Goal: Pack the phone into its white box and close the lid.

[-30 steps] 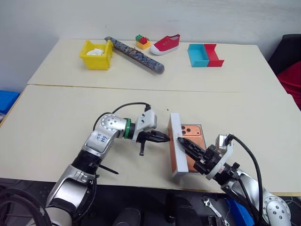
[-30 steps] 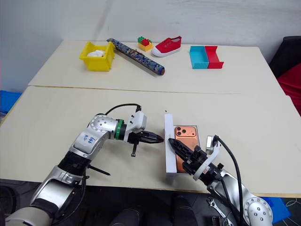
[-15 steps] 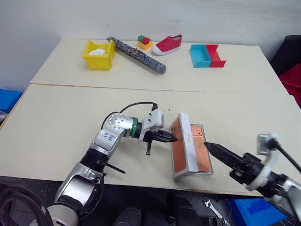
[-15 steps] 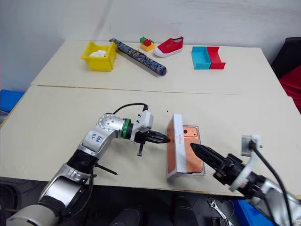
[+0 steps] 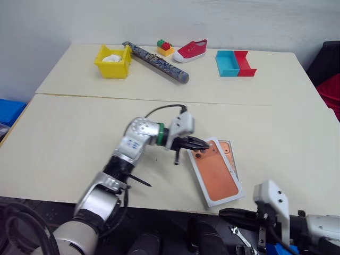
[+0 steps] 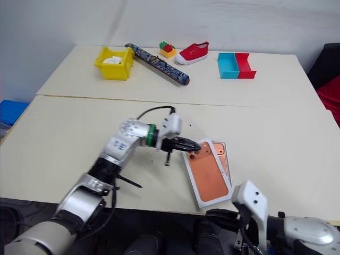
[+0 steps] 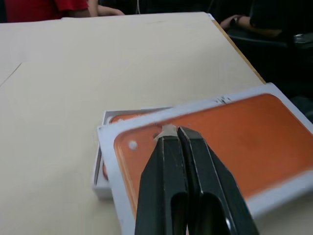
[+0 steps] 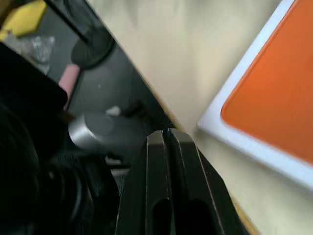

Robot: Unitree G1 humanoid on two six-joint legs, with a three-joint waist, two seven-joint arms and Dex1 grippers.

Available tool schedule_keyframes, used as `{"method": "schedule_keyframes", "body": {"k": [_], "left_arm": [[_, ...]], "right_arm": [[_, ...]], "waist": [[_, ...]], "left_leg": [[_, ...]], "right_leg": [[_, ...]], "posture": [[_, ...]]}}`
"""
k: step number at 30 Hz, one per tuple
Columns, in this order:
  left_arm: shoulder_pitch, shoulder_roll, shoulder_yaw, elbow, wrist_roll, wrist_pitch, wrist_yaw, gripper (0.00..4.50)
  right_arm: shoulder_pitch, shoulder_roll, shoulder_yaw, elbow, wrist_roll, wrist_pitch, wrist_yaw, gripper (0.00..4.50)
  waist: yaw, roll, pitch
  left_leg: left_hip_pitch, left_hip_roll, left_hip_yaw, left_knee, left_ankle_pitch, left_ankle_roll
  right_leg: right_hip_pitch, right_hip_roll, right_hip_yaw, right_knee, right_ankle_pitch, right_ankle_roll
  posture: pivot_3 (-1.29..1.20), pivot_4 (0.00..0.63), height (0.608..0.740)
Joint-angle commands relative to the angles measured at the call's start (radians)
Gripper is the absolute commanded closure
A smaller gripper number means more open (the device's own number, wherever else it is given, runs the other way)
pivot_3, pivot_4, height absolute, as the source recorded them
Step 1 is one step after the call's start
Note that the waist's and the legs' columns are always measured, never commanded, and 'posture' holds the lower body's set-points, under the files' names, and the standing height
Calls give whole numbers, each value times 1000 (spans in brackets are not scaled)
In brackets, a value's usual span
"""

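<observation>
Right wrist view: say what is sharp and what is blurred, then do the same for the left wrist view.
Right wrist view: the right gripper's black fingers are fairly crisp; the lid's orange face and the clutter below the table edge are soft. Left wrist view: the lid and table read clearly; the left gripper's fingers are crisp too, and only the lid's near edge blurs at lower right.

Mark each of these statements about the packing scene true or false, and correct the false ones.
1. The lid lies skewed over the white box, not squared onto it. True.
2. The left gripper has its jaws spread wide. False: they are shut, tips at the lid's corner.
3. The phone is partly visible in the box under the lid. True.
4. The right gripper is gripping the lid. False: it is shut on nothing, below the table's near edge.
5. The red shoe sits beside the lid. False: it is on the far table.
</observation>
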Motion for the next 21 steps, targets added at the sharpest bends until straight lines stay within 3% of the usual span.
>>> {"method": "schedule_keyframes", "body": {"k": [1, 6, 13, 21], "left_arm": [[31, 100, -18, -81, -11, -2, -136, 4500], [64, 138, -91, -67, 59, -66, -183, 4500], [-2, 13, -130, 123, 194, -243, -35, 4500], [-115, -106, -95, 344, 221, -336, 65, 4500]], "right_arm": [[1, -10, 67, 33, -137, -63, 49, 4443], [-43, 17, 118, 100, -222, -87, 56, 4443], [-109, 53, 140, 169, -272, -86, 60, 4443], [-132, 140, 134, 138, -278, -52, -16, 4443]], "waist": [[-1, 0, 0], [8, 0, 0], [9, -1, 0], [5, -1, 0]], "left_leg": [[0, 0, 0, 1, 0, 0], [-1, -1, -1, 3, 0, 0], [-2, -2, -1, 5, -1, 1], [-2, -1, 0, 5, -1, 1]], "right_leg": [[0, 0, 0, 0, 0, 0], [1, 0, -1, 0, 0, 0], [1, -1, -1, 0, 0, 0], [1, -1, 0, 1, 0, 0]], "posture": [[0, 150, 740], [0, 150, 740], [0, 150, 740], [0, 150, 740]]}}
